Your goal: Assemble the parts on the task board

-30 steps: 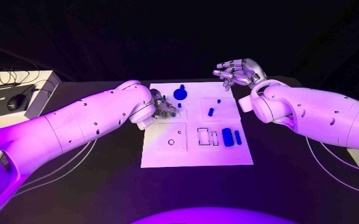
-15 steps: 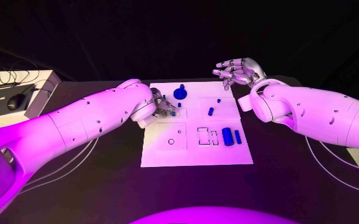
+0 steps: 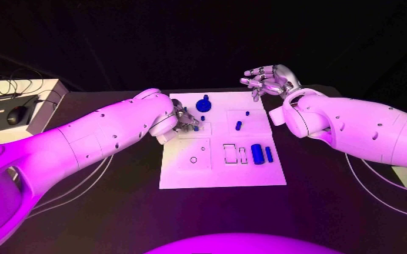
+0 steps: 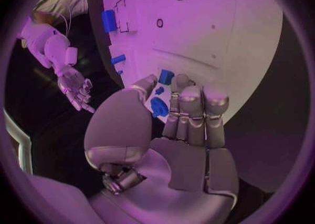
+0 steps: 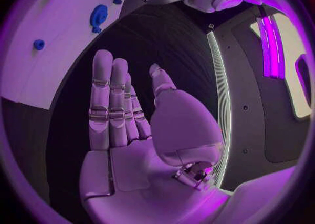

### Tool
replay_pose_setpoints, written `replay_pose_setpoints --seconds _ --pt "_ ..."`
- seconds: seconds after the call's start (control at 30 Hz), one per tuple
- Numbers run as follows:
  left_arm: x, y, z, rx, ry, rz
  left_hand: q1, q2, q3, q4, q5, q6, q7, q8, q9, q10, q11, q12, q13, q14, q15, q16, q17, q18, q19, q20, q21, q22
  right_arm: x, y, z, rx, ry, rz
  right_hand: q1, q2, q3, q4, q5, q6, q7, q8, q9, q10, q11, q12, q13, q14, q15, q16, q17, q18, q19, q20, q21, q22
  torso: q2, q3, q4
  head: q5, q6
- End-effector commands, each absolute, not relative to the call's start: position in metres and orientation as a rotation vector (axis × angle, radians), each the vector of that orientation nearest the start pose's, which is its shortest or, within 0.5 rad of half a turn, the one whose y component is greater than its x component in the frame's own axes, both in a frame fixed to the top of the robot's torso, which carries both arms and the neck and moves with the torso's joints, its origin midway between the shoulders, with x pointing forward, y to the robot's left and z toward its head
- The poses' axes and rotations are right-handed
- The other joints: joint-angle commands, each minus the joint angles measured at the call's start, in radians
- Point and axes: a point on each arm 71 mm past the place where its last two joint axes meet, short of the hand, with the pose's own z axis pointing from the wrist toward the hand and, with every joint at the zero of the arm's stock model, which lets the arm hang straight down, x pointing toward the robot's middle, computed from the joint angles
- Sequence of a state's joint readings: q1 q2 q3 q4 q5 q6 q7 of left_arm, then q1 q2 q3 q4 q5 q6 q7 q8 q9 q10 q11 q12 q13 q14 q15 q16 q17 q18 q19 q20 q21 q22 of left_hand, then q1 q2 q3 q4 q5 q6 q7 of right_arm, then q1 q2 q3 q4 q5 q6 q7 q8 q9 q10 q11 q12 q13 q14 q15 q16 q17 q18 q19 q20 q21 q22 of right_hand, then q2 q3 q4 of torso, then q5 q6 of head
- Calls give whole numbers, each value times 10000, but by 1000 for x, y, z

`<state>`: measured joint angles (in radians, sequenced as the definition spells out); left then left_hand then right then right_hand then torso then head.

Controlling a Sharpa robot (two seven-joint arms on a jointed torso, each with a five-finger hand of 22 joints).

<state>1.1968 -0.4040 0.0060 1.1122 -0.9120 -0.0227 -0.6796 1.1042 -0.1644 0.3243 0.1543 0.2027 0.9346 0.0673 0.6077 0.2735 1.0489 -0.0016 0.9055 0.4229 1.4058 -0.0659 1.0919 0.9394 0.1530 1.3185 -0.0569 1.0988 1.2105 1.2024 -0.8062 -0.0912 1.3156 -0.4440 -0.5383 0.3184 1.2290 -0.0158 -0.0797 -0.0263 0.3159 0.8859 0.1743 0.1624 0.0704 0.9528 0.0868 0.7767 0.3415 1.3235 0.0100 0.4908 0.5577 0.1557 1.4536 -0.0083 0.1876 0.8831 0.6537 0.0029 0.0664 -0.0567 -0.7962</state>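
Black table (image 3: 102, 207) carries task board (image 3: 222, 174). Left hand (image 4: 172, 113) over board's left part, not yet closed on small blue part (image 4: 159, 106), its long axis unclear. Right hand (image 3: 270, 82) past board's far right corner, fingers apart, empty.

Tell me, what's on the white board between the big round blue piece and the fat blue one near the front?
A small blue peg lies between the round blue piece and the fat blue piece on the task board, in the head view.
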Motion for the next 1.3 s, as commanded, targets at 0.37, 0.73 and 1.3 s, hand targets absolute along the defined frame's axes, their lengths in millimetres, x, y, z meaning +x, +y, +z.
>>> replay_pose_setpoints --seconds 0.37,0.73,1.3 --pt "535 108 -243 -4815 23467 -3756 316 105 -27 -270 -41 89 -110 98 71 57 -108 92 59 8 -49 143 108 -226 69 -10 196 111 519 -259 -198 7280 14017 10506 -52 -16 63 7 66 17 62 -42 -3 -9 -59 5 -13 -50 -30 61 -8 106 -36 2 57 9 9 2 0 -32 -52" --pt "535 106 -244 -4719 23478 -3706 502 226 -31 -399 -33 101 -119 38 95 56 -119 72 92 -1 -58 201 160 -240 51 -24 231 144 519 -259 -198 7276 14015 10516 -52 -16 63 7 66 17 62 -42 -3 -9 -59 5 -13 -50 -30 61 -8 106 -36 2 57 9 1 -1 -1 -48 -79" --pt "535 105 -241 -4638 23166 -4076 634 444 2849 -1759 55 -151 -107 180 256 42 -146 -129 29 -3 -78 309 373 -241 -5 -18 249 181 519 -259 -198 7272 14028 10530 -54 -10 52 13 63 27 60 -43 -4 -1 -63 0 -13 -41 -33 54 -8 105 -32 -2 65 9 -7 0 2 -45 -77"
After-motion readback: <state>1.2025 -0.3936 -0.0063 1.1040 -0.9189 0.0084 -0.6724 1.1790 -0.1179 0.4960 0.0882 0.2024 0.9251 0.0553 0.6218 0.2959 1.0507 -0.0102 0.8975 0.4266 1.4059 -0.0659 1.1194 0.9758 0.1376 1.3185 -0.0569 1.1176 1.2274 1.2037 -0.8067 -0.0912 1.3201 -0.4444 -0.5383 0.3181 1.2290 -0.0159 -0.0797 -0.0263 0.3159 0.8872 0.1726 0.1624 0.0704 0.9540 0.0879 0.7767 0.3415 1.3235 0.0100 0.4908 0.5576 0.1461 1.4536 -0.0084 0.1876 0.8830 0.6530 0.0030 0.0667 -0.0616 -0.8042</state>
